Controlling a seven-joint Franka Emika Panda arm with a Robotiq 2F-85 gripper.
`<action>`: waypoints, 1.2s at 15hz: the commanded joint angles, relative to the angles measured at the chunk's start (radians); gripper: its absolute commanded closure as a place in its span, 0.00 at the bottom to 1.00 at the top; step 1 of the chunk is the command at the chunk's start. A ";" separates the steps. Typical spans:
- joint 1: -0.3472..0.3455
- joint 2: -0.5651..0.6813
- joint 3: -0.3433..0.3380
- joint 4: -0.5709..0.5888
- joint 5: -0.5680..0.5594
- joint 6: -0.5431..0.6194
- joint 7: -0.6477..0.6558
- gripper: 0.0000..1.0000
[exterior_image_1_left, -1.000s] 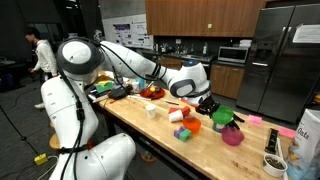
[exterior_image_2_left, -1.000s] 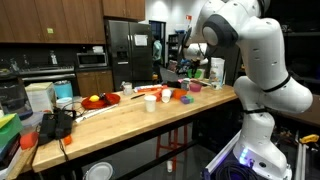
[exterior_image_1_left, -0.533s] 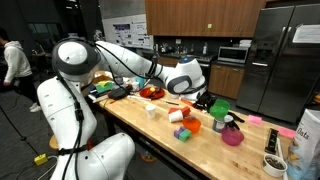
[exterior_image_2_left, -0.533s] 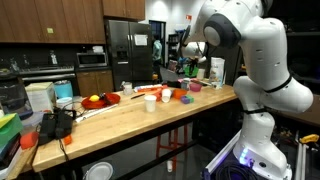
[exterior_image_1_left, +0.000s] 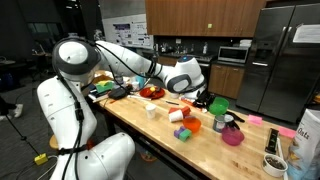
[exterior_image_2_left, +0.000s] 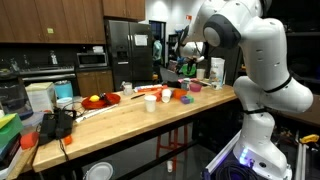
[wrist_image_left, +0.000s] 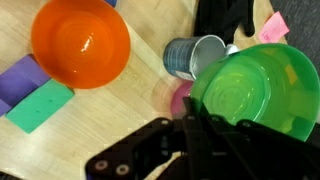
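pincer (wrist_image_left: 193, 128): clamped on the rim of the green bowl (wrist_image_left: 255, 85) | green bowl: lifted off the counter (wrist_image_left: 145, 95), just beside a metal cup (wrist_image_left: 192, 55) | orange bowl (wrist_image_left: 80, 42): apart from both, green block (wrist_image_left: 40, 105) near it

You face a long, light butcher-block wooden table (exterior_image_1_left: 135, 121) in a dim kitchen. Behind it, brown wooden wall cabinets (exterior_image_1_left: 200, 15) run along the back wall, with a silver microwave (exterior_image_1_left: 233, 55) beneath them. A tall stainless steel refrigerator (exterior_image_1_left: 290, 60) stands beside them. The grey floor (exterior_image_1_left: 20, 135) and far corner lie in shadow.
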 joint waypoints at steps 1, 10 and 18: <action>-0.017 -0.015 0.024 0.054 -0.026 0.040 -0.075 0.99; -0.003 -0.108 0.149 0.073 -0.009 0.103 -0.183 0.99; 0.116 -0.127 0.121 -0.002 -0.024 0.063 -0.111 0.99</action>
